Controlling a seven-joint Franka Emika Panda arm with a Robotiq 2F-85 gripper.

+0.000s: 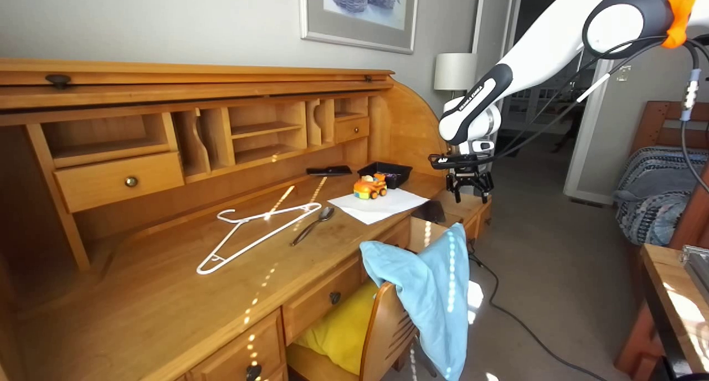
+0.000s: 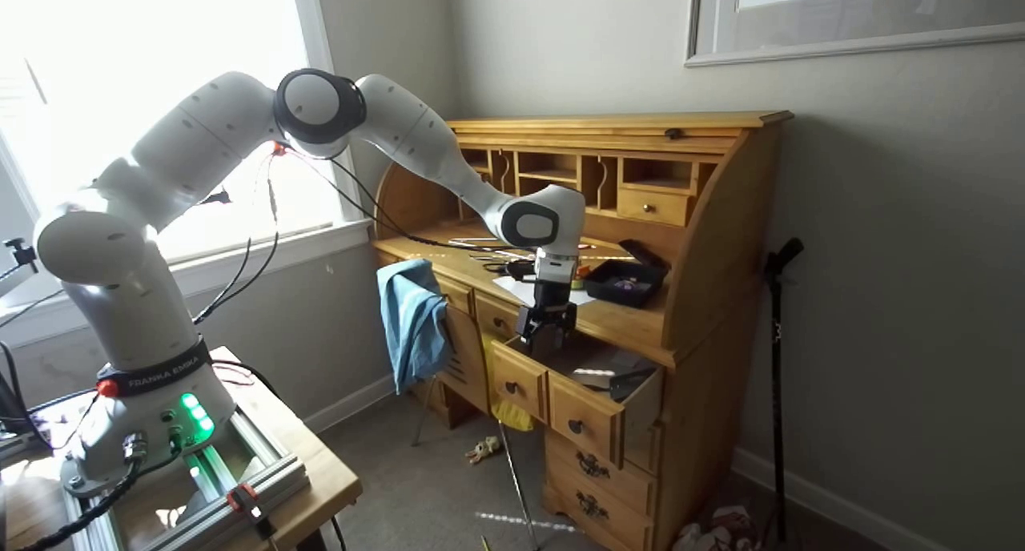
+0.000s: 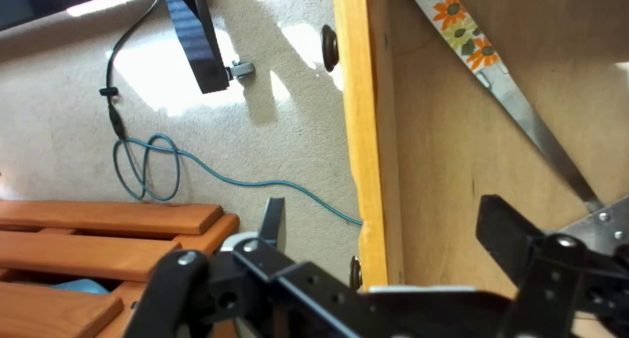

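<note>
Drawer (image 3: 367, 131) of pale, smooth-grained wood stands pulled out beneath the gripper (image 3: 382, 215), whose jaws are spread wide; in the wrist view its straight front wall runs between them, one finger over the speckled carpet (image 3: 304, 131) at nine o'clock, the other over the interior at three, though contact cannot be told. That front's long axis goes from twelve to six, its dark round knobs (image 3: 330, 48) facing nine. Inside lies a spatula (image 3: 522, 111), slim and straight, slanting from eleven to five: glossy floral handle toward eleven, riveted metal end toward five, partly behind the finger. In an exterior view, a black tray (image 2: 612, 295) sits on the desk (image 2: 705, 391) at two o'clock from the gripper, limp blue cloth (image 2: 408, 327) at nine.
</note>
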